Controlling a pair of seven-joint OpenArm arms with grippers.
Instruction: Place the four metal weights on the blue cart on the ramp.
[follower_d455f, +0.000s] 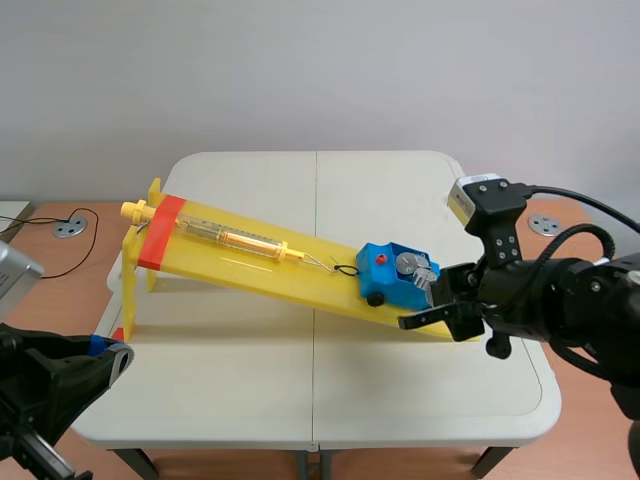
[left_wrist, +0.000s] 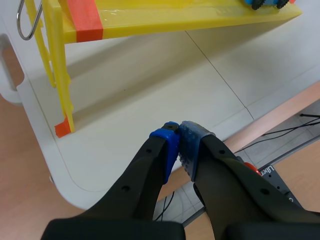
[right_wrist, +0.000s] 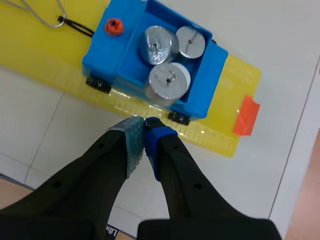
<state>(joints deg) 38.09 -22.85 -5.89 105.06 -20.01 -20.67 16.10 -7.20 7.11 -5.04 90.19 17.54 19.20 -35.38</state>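
Observation:
A blue cart (follower_d455f: 393, 277) stands near the low end of the yellow ramp (follower_d455f: 250, 262), hooked to a spring scale (follower_d455f: 225, 236). In the right wrist view the cart (right_wrist: 120, 52) holds three round metal weights (right_wrist: 169, 81) in its tray. My right gripper (right_wrist: 144, 124) is shut on nothing, its tips just short of the cart's near side, over the ramp's (right_wrist: 215, 137) edge. In the scene view it (follower_d455f: 432, 302) sits beside the cart's right end. My left gripper (left_wrist: 177, 131) is shut and empty, low at the table's front left corner (follower_d455f: 105, 352), far from the cart.
The ramp's yellow support legs (left_wrist: 57, 70) stand at the table's left, with an orange foot (left_wrist: 63, 128). An orange tape tab (right_wrist: 246, 115) sticks out at the ramp's low end. The white table (follower_d455f: 300, 380) extends in front of the ramp.

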